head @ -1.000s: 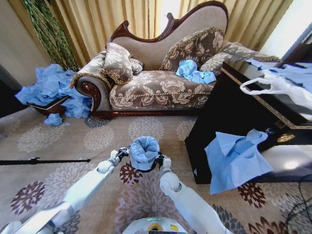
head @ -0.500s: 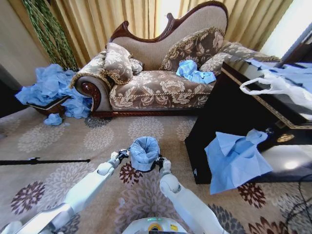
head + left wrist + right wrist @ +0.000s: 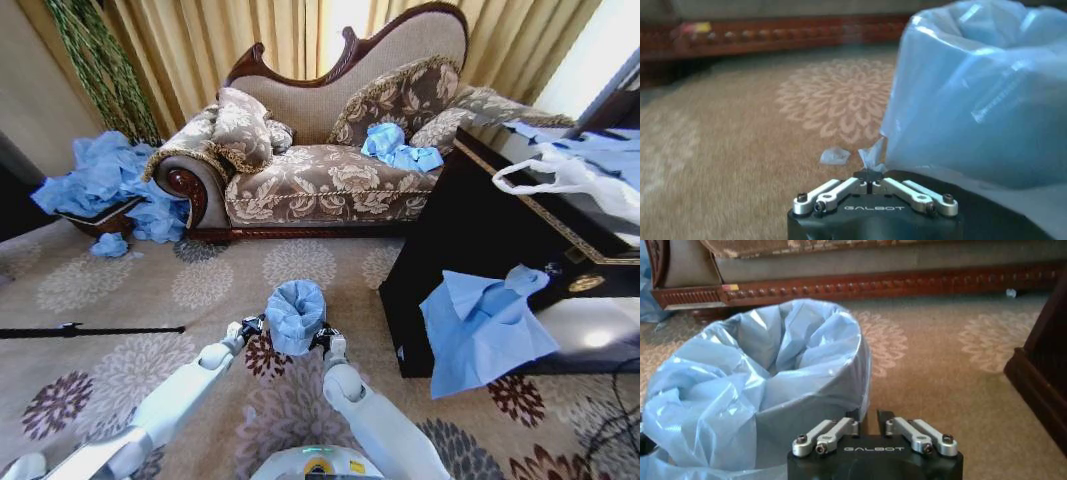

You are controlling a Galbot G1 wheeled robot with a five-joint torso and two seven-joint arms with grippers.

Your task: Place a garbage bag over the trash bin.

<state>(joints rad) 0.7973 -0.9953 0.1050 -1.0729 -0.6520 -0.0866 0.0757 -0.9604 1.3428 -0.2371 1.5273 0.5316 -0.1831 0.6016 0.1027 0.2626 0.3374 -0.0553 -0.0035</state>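
Head view: a carpeted room w/ a patterned sofa (image 3: 330,180) at 12 o'clock. At centre, just below the middle, the trash bin stands on the floral carpet (image 3: 120,290), draped in the garbage bag (image 3: 296,315); the light-blue plastic hides the bin here. The left gripper (image 3: 253,325) sits at the bag's 9 o'clock, the right gripper (image 3: 322,340) at its 4 o'clock, both low against the plastic. Finger state can't be read from this angle.

Left wrist view: the left gripper (image 3: 870,176) has its fingers closed on a small tail of the garbage bag (image 3: 980,100) at the hem. Below the hem a dark curve shows, prob. the trash bin (image 3: 933,178).

Right wrist view: the right gripper (image 3: 870,419) has its fingers slightly apart, a narrow gap between them, gripping nothing I can make out. Ahead, the garbage bag (image 3: 760,375) lines the bin's mouth, folded over the rim, loose folds sagging inside.

Judgement: the bag looks nearly seated. To finish well, draw the hem down evenly on both sides, w/o yanking; thin film could tear or tip the bin.

Only the wrist views show finger state; the head view alone shows both arms' placing around the bin.
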